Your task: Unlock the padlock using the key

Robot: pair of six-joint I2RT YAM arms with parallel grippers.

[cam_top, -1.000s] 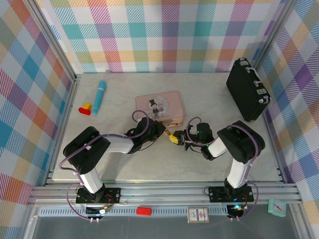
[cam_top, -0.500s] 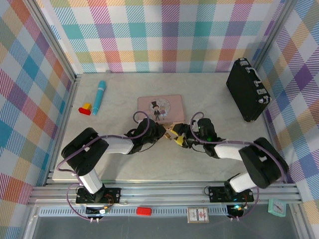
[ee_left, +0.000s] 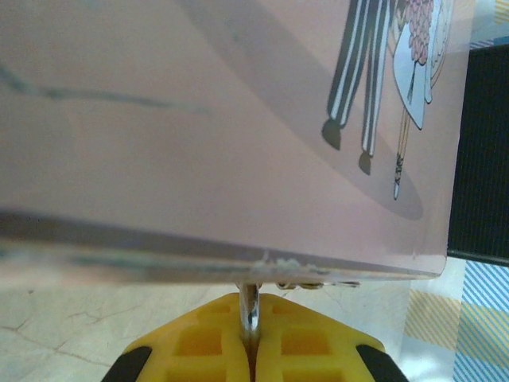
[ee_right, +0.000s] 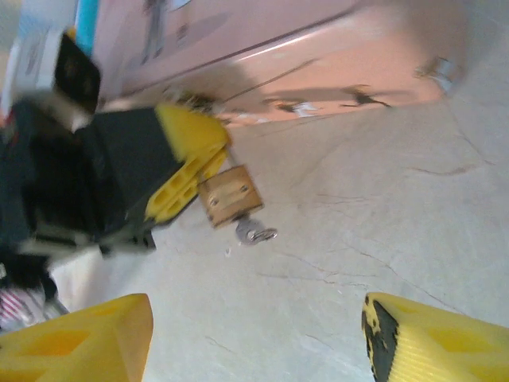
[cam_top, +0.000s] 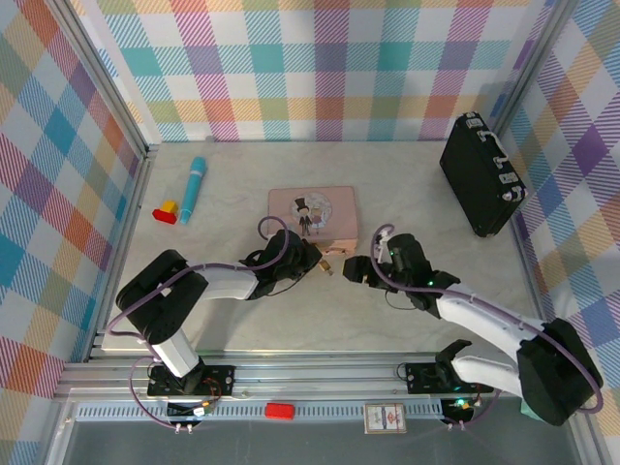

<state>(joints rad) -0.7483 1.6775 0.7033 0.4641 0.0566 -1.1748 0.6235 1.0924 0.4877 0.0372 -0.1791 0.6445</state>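
Left pincer (cam_top: 312, 259) holds the padlock (cam_top: 327, 263) just beside the pink tin (cam_top: 312, 213); right pincer (cam_top: 355, 268) sits near the padlock, not touching.

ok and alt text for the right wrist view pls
A tiny brass-coloured padlock with a small silvery key at its base is pinched by the yellow-fingered left hand, over a pale stone table in front of a pink tin. The right hand, its yellow fingers in the bottom corners, is wide open and empty.
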